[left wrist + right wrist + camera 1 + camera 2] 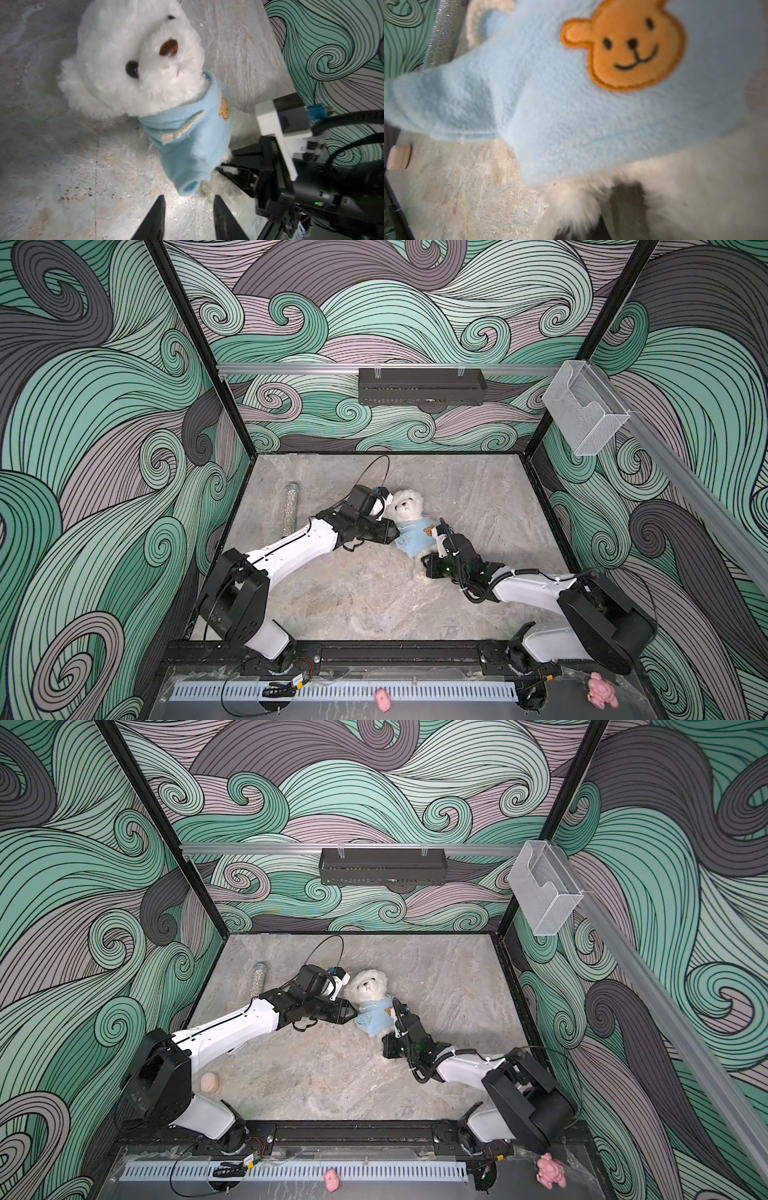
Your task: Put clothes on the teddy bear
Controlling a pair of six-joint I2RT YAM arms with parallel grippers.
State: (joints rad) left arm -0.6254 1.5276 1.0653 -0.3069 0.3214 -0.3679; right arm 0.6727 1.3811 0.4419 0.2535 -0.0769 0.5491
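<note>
The teddy bear (406,504) is white and fluffy and lies on the stone floor, also seen as the teddy bear (133,62). It wears a light blue fleece shirt (415,536) with an orange bear patch (629,45). My left gripper (190,205) is open and holds nothing. Its tips stand just short of the blue sleeve end (188,186), where no paw shows. In both top views the left gripper (397,534) sits at the bear's side. My right gripper (427,558) is shut on white fur (571,205) of the bear's lower body, below the shirt hem.
A glittery tube (291,508) lies at the left of the floor. A beige round object (210,1083) sits by the left arm's base. Two pink plush toys (382,699) (600,693) lie outside the front rail. A black basket (422,385) and a clear holder (586,410) hang on the walls.
</note>
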